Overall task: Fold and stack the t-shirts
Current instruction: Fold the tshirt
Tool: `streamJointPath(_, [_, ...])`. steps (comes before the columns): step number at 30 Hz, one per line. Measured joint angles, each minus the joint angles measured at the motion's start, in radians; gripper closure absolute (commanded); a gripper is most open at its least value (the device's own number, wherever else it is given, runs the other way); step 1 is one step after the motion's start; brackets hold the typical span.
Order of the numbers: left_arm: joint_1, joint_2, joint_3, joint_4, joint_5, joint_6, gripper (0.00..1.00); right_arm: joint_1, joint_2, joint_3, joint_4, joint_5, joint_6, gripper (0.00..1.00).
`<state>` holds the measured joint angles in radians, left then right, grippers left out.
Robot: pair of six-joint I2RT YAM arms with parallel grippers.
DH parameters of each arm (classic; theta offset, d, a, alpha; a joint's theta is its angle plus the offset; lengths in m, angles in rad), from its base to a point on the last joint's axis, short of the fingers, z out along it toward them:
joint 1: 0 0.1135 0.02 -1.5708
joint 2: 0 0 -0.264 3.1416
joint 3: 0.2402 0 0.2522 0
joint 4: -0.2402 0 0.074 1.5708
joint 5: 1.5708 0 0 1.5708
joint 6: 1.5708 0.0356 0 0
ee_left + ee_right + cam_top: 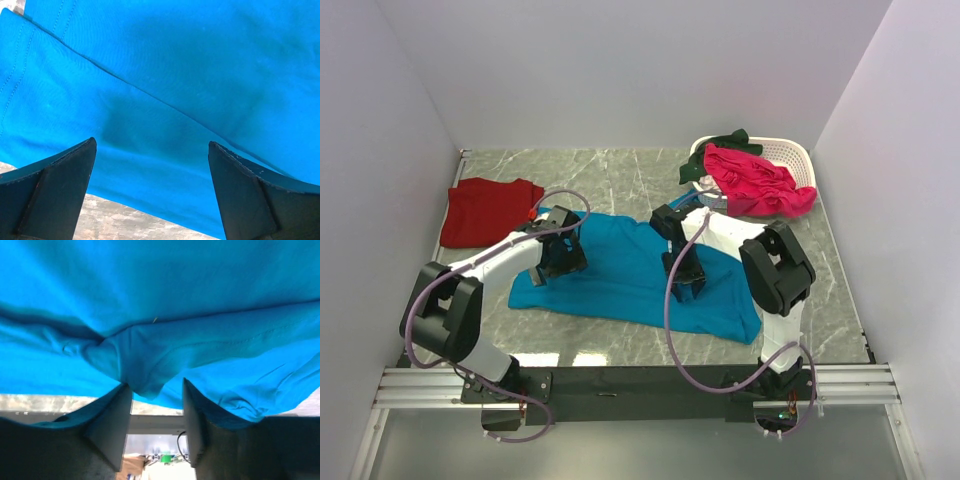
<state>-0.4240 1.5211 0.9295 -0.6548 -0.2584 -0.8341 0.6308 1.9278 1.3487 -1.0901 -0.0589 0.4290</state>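
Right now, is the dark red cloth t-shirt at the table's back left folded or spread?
Folded: the dark red t-shirt lies as a compact rectangle, no sleeves showing, unlike the teal-blue t-shirt spread beside it.

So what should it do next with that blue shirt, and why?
Probably close the right tool: a bunched fold of the teal-blue t-shirt sits between its fingers, with a gap showing. The left tool hangs open above it.
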Motion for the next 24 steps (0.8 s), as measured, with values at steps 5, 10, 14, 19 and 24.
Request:
streamJointPath(5, [0.0,-0.004,0.0,0.0,0.0,0.0,0.01,0.0,0.014,0.0,0.006,0.037,-0.006,0.68])
streamJointPath(10, [0.0,-0.008,-0.007,0.002,0.0,-0.001,0.01,0.002,0.033,0.014,0.007,0.073,-0.024,0.94])
streamJointPath(14, [0.0,-0.02,-0.032,0.0,0.0,-0.003,0.01,0.002,0.057,0.048,0.002,0.105,-0.035,0.96])
streamJointPath(19, [0.0,-0.04,-0.059,0.0,-0.001,-0.01,0.01,0.002,0.079,0.114,-0.018,0.172,-0.055,0.95])
streamJointPath(24, [0.0,-0.047,-0.071,0.001,-0.001,-0.018,0.01,0.002,0.117,0.212,-0.047,0.25,-0.079,0.7])
